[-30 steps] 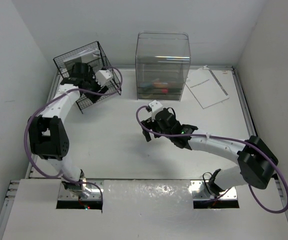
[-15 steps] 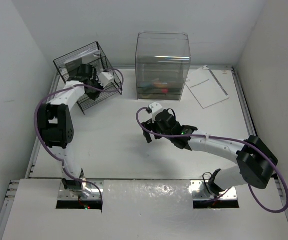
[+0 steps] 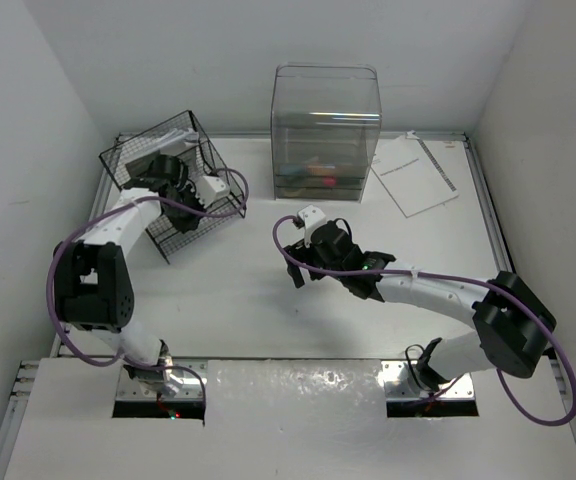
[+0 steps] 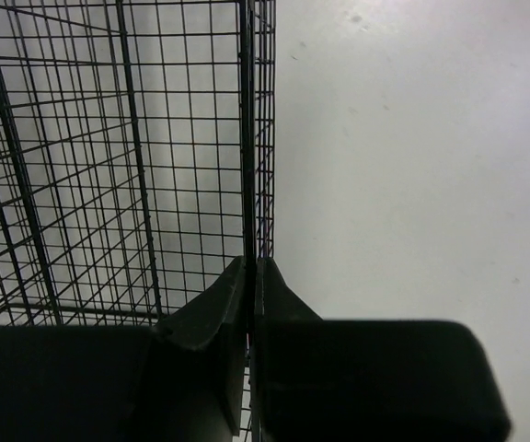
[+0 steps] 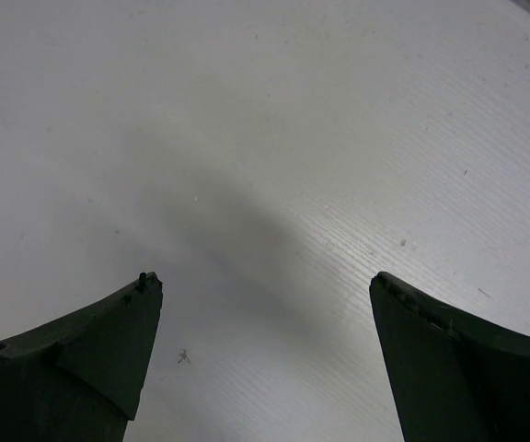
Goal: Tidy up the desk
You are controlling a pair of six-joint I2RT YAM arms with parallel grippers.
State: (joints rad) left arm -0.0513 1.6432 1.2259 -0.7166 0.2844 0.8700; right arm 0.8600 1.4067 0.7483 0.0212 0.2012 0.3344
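The white desk (image 3: 230, 305) fills the top view. A black wire basket (image 3: 145, 158) sits tilted at its far left corner. My left gripper (image 3: 194, 226) is shut on a vertical wire edge of the basket; in the left wrist view (image 4: 249, 269) the jaws pinch that wire, with mesh (image 4: 109, 166) to the left and bare desk (image 4: 412, 166) to the right. My right gripper (image 3: 296, 265) is open and empty, low over the desk's middle; the right wrist view (image 5: 263, 284) shows only bare desk (image 5: 274, 138) between the fingers.
A clear plastic bin (image 3: 325, 130) with small colourful items at its bottom stands at the back centre. A printed sheet of paper (image 3: 415, 176) lies at the back right. White walls close in the desk on three sides.
The wire basket has shifted and tilted a little toward the front with my left gripper holding it, and the left arm's elbow has swung. The right arm has barely moved.
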